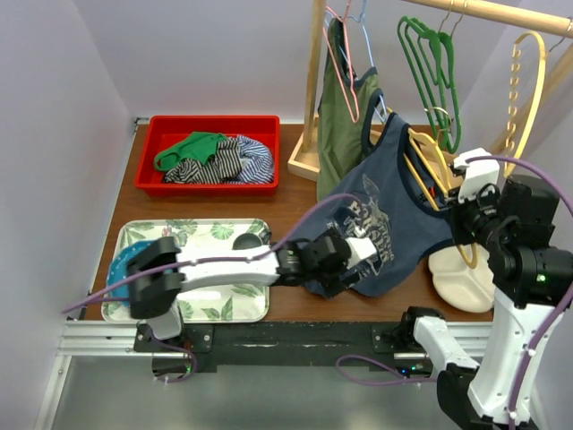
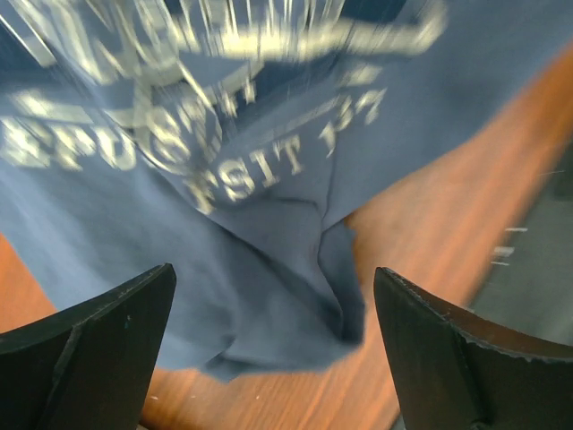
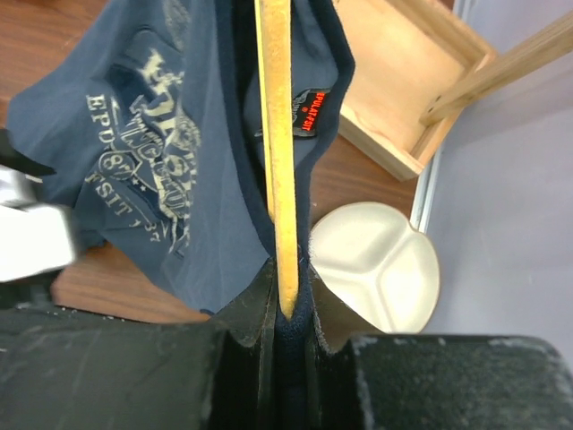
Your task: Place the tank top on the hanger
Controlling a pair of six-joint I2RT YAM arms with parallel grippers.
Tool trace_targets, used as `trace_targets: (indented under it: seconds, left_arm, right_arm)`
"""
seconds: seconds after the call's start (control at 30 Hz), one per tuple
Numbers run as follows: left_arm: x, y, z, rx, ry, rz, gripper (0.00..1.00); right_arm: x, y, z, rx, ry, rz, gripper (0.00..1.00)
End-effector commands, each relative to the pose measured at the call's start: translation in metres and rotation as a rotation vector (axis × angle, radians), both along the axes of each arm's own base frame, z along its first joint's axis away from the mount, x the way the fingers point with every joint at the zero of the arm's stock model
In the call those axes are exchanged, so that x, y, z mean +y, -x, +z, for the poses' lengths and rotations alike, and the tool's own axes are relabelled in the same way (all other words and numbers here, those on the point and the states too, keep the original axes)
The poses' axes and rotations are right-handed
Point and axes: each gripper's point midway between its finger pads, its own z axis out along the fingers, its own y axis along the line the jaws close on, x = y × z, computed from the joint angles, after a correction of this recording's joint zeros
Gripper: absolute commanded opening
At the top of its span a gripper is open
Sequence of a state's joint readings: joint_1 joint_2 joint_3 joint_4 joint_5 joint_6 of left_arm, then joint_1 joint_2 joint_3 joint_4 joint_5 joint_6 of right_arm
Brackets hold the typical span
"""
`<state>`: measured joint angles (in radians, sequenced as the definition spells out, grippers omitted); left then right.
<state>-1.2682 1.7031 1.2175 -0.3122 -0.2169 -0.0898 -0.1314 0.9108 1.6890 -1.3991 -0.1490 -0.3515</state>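
Note:
The navy tank top [image 1: 380,210] with its pale print hangs slanted from the mustard hanger [image 1: 423,172] down to the table. My right gripper [image 1: 467,193] is shut on the hanger's thin yellow bar [image 3: 275,134], with navy fabric pinched alongside it between the jaws [image 3: 288,288]. My left gripper [image 1: 361,255] is open just above the top's lower edge. In the left wrist view the crumpled hem [image 2: 269,296] lies on the wood between and beyond the spread fingers [image 2: 98,349], which hold nothing. The print also shows in the right wrist view [image 3: 143,170].
A white divided plate [image 1: 461,278] lies under the right gripper. A leaf-pattern tray [image 1: 224,300] and a red bin [image 1: 208,120] of clothes are at the left. The rack holds an olive tank top [image 1: 338,134], green hangers [image 1: 431,72] and a holed yellow hanger [image 1: 528,81].

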Motion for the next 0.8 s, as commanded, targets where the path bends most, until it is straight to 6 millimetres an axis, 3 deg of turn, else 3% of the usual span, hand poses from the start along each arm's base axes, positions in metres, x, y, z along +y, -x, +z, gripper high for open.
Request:
trace_targets:
  seconds: [0.0, 0.07, 0.1, 0.17, 0.2, 0.23, 0.27, 0.37, 0.4, 0.57, 0.77]
  left_arm:
    - [0.021, -0.019, -0.037, -0.077, -0.19, 0.162, 0.88]
    - [0.02, -0.022, -0.041, -0.085, -0.205, 0.174, 0.76]
    - [0.021, -0.022, -0.048, -0.08, -0.23, 0.173, 0.57]
    - [0.017, -0.021, -0.049, -0.07, -0.233, 0.167, 0.34]
    - [0.014, -0.02, -0.05, -0.062, -0.229, 0.158, 0.14]
    - [0.01, -0.019, -0.048, -0.056, -0.214, 0.15, 0.02]
    - [0.003, -0.014, -0.044, -0.029, -0.185, 0.118, 0.0]
    - [-0.033, 0.002, 0.002, 0.027, 0.038, 0.01, 0.0]
    - [-0.052, 0.005, 0.04, 0.015, 0.18, -0.028, 0.0]
    - [-0.1, 0.018, 0.15, -0.004, 0.492, -0.183, 0.0]
    - [-0.134, 0.003, 0.202, -0.006, 0.656, -0.251, 0.0]
  right_arm:
    - [-0.003, -0.011, 0.006, -0.036, -0.003, -0.019, 0.0]
    - [-0.003, -0.012, 0.007, -0.04, -0.005, -0.019, 0.0]
    - [-0.003, -0.012, 0.007, -0.041, -0.006, -0.019, 0.0]
    - [-0.002, -0.012, 0.006, -0.037, -0.007, -0.018, 0.0]
    - [-0.002, -0.013, 0.005, -0.036, -0.009, -0.019, 0.0]
    - [-0.003, -0.013, 0.004, -0.035, -0.008, -0.02, 0.0]
    - [-0.003, -0.013, 0.004, -0.033, -0.006, -0.023, 0.0]
    - [-0.006, -0.014, 0.005, -0.038, 0.001, -0.033, 0.0]
    - [-0.007, -0.016, 0.005, -0.043, 0.005, -0.037, 0.0]
    - [-0.01, -0.021, 0.009, -0.053, 0.006, -0.057, 0.0]
    - [-0.015, -0.027, 0.015, -0.075, 0.012, -0.086, 0.0]
